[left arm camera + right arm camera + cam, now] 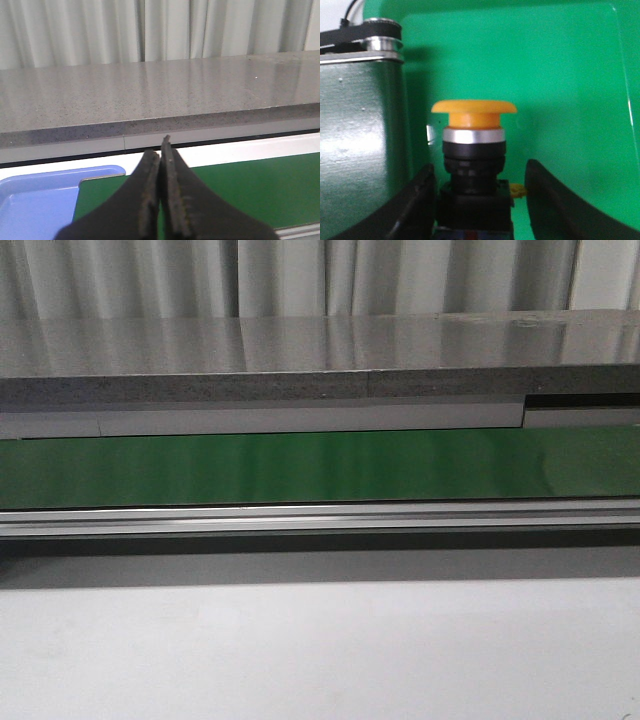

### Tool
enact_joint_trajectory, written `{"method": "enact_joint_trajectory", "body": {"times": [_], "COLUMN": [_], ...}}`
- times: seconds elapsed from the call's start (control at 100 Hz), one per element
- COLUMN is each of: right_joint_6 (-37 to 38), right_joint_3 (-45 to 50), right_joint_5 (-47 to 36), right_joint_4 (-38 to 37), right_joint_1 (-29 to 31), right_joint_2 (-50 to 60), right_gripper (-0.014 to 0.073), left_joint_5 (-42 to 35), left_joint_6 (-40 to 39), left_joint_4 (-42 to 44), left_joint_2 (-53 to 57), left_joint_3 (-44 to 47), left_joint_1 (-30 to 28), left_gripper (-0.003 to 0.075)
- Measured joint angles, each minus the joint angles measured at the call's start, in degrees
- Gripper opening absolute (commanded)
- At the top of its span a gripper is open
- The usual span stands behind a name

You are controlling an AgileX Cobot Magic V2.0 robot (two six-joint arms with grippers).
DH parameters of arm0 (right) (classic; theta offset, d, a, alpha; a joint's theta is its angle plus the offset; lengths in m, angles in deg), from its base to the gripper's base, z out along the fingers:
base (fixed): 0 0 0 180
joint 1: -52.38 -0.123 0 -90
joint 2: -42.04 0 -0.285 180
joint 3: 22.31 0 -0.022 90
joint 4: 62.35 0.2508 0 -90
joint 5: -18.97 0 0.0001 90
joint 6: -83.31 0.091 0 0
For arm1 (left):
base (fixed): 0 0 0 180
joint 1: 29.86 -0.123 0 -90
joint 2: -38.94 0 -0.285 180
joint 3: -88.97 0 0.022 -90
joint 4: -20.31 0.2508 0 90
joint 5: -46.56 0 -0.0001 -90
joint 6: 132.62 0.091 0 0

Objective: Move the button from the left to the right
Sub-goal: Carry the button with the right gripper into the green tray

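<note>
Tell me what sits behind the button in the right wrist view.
Behind the button is a green tray surface; beside it, the belt's end roller. The button and jaws hide whatever lies under it.

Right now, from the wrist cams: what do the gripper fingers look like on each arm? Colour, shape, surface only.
Left gripper: two matte black fingers, broad at the base and tapering to narrow tips, with rough, ridged inner edges. Right gripper: the same black fingers, smooth and curved on the outer faces, wide at the base. No cables, markings or labels visible on either. The front view shows neither arm.
</note>
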Motion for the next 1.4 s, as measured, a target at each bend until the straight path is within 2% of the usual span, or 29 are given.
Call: {"method": "enact_joint_trajectory", "body": {"times": [0.33,0.85,0.95,1.17,1.4], "right_joint_6": [-0.2,-0.5,-0.7,-0.7,-0.7], "right_joint_3": [0.0,0.0,0.0,0.0,-0.3], "right_joint_5": [-0.7,-1.0,-1.0,-1.1,-1.7], "right_joint_4": [1.9,4.3,4.4,4.4,4.4], "right_joint_1": [0.6,0.6,0.6,0.6,0.6], "right_joint_2": [-5.7,-7.6,-7.9,-7.9,-7.9], "right_gripper": [0.0215,0.0220,0.0265,0.0437,0.0452], "left_joint_5": [0.0,0.0,0.0,0.0,0.0], "left_joint_6": [0.0,0.0,0.0,0.0,0.0], "left_joint_4": [0.0,0.0,0.0,0.0,0.0], "left_joint_2": [0.0,0.0,0.0,0.0,0.0], "left_joint_3": [0.0,0.0,0.0,0.0,0.0], "left_joint_1": [0.0,0.0,0.0,0.0,0.0], "left_gripper": [-0.0020,-0.0020,-0.0020,-0.0020,-0.0020]}}
